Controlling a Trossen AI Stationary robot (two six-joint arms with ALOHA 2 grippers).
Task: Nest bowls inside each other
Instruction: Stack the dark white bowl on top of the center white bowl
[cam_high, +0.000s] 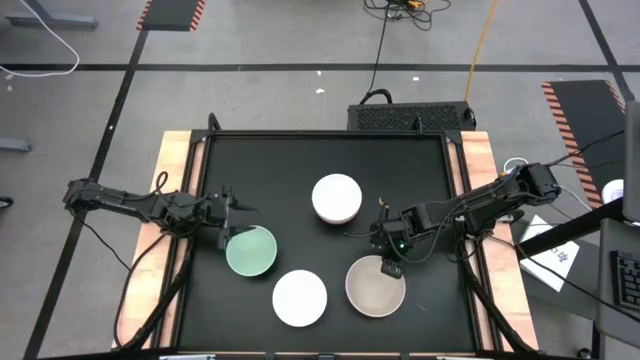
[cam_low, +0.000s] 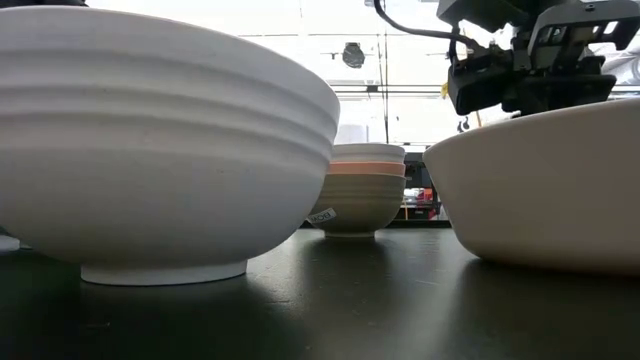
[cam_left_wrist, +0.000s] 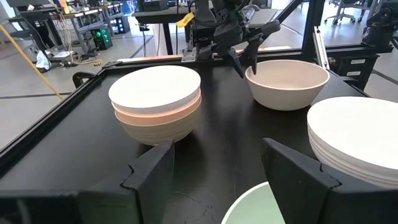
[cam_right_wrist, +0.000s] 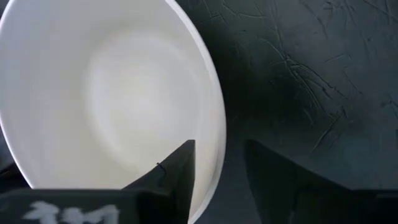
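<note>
The left arm (cam_high: 130, 203) is stretched from the table's left edge inward, held low and nearly level. Its wrist is turned so that the left gripper (cam_high: 236, 222) faces toward the table's middle, and its two dark fingers (cam_left_wrist: 152, 174) are held apart with a wide gap between them.

The right arm (cam_high: 490, 200) is reached in from the right edge, bent at the elbow and angled downward. The right gripper (cam_high: 388, 266) is pointed down at the table, and its fingers (cam_right_wrist: 171, 177) are spread apart, as is seen in the right wrist view.
</note>
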